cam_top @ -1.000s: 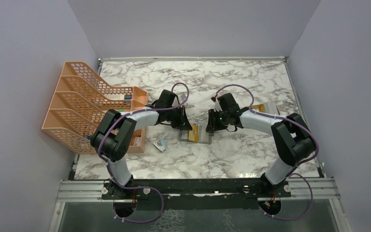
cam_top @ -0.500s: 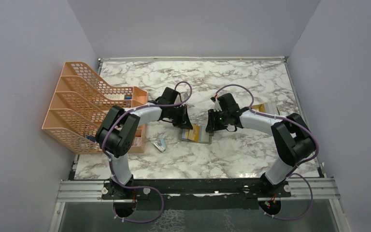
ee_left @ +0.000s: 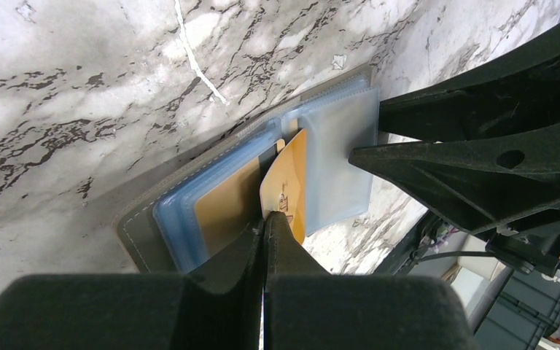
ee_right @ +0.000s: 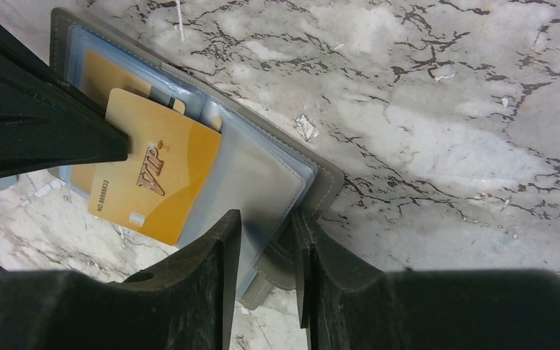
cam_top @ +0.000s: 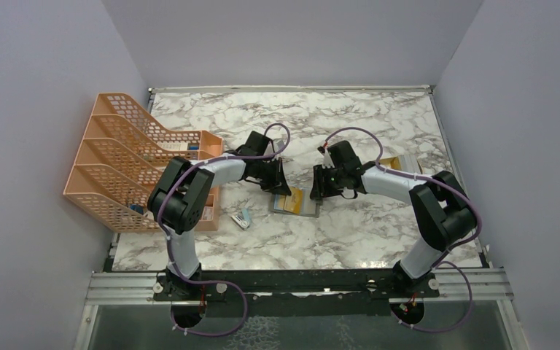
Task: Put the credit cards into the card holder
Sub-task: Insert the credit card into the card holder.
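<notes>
My left gripper (ee_left: 265, 219) is closed tight on one edge of a gold VIP card (ee_left: 288, 175). The card hangs tilted over the open card holder (ee_left: 135, 230), which lies flat near the middle of the marble worktop (cam_top: 350, 124). One other gold card (ee_left: 222, 200) sits already in a blue pocket. My right gripper (ee_right: 266, 219) stands half apart at the opposite edge of the holder, with the clear pocket and the grey cover between its fingers. Whether it pinches them or only rests there, I cannot tell.

To do this step well, I think I must bring the free edge of the card down to the mouth of an empty pocket. I should keep it parallel with that pocket and push slowly, while the right gripper stops the holder from sliding.

The pocket mouth is hard to make out, because the clear plastic layers run together. My own fingers cover the near part of the holder in both wrist views.
</notes>
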Controlling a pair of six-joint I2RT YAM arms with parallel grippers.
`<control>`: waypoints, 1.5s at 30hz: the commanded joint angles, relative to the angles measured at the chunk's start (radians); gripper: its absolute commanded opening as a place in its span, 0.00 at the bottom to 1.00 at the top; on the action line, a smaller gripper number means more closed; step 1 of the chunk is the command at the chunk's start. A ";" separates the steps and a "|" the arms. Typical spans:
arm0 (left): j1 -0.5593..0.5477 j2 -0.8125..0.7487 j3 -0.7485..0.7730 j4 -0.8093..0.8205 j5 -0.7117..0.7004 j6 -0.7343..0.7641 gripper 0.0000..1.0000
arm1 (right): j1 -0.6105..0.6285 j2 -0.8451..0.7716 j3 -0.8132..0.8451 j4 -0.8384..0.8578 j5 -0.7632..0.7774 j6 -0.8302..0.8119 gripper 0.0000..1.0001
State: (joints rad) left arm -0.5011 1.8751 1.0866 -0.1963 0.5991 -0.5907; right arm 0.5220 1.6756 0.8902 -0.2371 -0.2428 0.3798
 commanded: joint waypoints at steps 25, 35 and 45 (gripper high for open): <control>-0.001 -0.009 -0.057 -0.013 -0.117 -0.080 0.00 | -0.004 -0.046 -0.038 -0.025 0.058 0.045 0.32; -0.001 0.018 -0.040 -0.003 -0.101 -0.090 0.00 | -0.002 -0.035 -0.040 -0.021 0.064 0.041 0.29; -0.005 0.042 -0.004 0.002 -0.077 -0.099 0.00 | -0.002 -0.031 -0.035 -0.021 0.065 0.041 0.29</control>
State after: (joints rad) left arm -0.5014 1.8778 1.0660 -0.1726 0.5678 -0.6968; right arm 0.5217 1.6272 0.8612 -0.2821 -0.1699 0.4168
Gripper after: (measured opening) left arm 0.010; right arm 0.292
